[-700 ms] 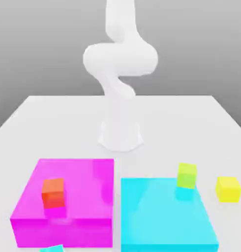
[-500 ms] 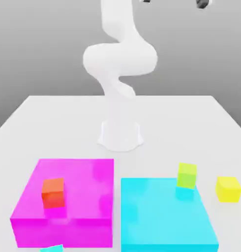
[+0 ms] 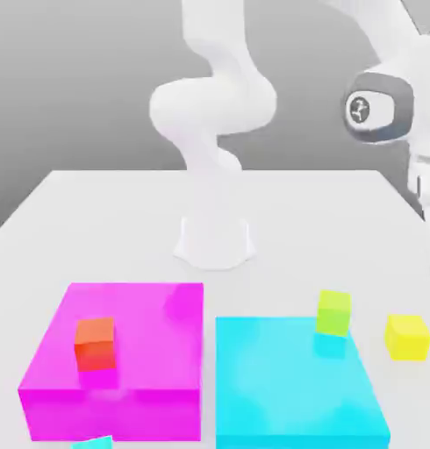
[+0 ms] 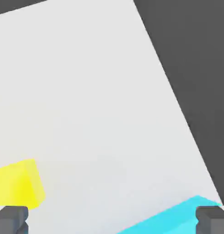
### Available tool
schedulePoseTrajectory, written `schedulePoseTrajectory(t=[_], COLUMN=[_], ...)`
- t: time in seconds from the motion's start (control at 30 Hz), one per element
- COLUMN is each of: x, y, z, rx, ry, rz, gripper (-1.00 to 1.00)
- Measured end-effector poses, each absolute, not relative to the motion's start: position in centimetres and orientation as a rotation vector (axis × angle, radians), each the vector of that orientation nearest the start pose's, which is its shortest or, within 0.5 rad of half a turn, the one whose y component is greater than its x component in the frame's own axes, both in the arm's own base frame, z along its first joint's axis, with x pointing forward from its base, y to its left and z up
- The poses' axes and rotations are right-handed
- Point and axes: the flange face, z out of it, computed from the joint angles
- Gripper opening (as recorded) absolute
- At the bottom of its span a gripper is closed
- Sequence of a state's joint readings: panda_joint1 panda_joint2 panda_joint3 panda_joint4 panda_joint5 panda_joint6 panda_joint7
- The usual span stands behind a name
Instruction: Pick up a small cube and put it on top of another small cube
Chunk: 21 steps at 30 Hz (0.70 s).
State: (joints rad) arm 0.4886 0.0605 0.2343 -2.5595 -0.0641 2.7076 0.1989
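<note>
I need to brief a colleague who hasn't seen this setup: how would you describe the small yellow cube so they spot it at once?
Start at the flat cyan block on the exterior view's right of the white table. Just off its right side, alone on the bare tabletop, sits the small yellow cube. Unlike the lime cube standing on the cyan block, it is pure bright yellow and rests directly on the table.

At the table's near edge in the exterior view, a small cyan cube [image 3: 97, 443] is cut off by the picture's bottom edge. In the hand view, the yellow cube [image 4: 18, 183] and cyan block [image 4: 173, 218] run off-frame.
</note>
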Motion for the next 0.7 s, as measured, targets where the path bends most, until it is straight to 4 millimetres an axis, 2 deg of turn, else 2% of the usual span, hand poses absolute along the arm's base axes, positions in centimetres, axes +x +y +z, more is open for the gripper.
schedulePoseTrajectory(t=[0.07, 0.1, 0.27, 0.3, 0.5, 0.53, 0.7], x=[32.0, 31.4, 30.7, 30.7, 30.6, 30.7, 30.7], y=[31.5, 31.7, 31.9, 31.8, 31.8, 31.8, 31.9], z=[21.6, 20.2, 14.1, 13.4, 13.1, 13.5, 18.6], rx=[-2.953, -2.943, -2.932, -2.932, -2.933, -2.933, -2.933], ry=[-1.048, -1.087, -1.125, -1.126, -1.127, -1.127, -1.127], rz=[-0.047, -0.023, -0.001, 0.0, 0.001, 0.001, 0.001], gripper=[0.0, 0.0, 0.0, -1.0, -1.0, -1.0, -1.0])
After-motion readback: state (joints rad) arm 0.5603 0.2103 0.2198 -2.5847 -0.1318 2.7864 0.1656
